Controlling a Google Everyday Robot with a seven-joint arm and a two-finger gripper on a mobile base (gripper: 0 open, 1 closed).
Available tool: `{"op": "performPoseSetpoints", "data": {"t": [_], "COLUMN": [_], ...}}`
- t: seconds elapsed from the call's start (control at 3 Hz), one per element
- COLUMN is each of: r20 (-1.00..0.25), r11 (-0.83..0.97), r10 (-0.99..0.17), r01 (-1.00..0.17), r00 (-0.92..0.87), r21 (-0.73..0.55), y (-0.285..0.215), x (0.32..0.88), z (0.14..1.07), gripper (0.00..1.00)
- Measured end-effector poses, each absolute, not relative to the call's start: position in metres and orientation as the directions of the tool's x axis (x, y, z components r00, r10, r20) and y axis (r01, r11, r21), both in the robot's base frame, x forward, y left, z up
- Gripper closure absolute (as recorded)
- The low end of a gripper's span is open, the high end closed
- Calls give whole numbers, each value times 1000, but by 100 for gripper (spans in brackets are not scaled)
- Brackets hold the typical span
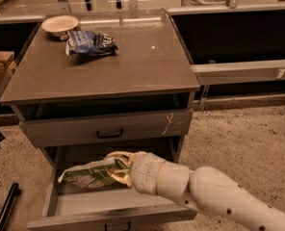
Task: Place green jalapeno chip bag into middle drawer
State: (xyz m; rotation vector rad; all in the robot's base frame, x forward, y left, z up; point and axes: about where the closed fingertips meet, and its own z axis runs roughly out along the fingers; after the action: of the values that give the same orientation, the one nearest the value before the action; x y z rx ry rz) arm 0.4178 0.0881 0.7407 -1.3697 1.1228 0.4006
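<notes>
While the middle drawer [50,196] is seen pulled open at lower centre-left of the frame, the green jalapeno chip bag [85,176], crinkled, light green with pale print and a whitish edge, is held roughly flat over its interior, clamped at its right end by the gripper [115,167].

The light-green crinkly chip bag [89,175], with white lettering, sits roughly flat and lengthwise left to right inside the deep grey wooden drawer [50,198]. Its left end is near the left wall; contact with the floor cannot be told. The drawer is pulled fully open, plain front panel towards the camera. The cream gripper [119,169], low inside the drawer, pinches the bag's right end.
</notes>
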Motion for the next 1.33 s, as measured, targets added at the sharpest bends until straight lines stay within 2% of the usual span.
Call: {"op": "performPoseSetpoints", "data": {"t": [0.33, 0.67, 1.0, 1.33], "r20": [-835, -840, -868, -923], "r11": [342, 359, 414, 477], "r10": [-363, -371, -361, -302], "r01": [-775, -774, -775, -800], "r00": [412, 395, 341, 238], "r21": [-531, -522, -477, -363], "y": [73, 72, 61, 48], "x": [434, 436, 473, 509], "z": [725, 720, 688, 623], "gripper": [100, 100, 100, 100]}}
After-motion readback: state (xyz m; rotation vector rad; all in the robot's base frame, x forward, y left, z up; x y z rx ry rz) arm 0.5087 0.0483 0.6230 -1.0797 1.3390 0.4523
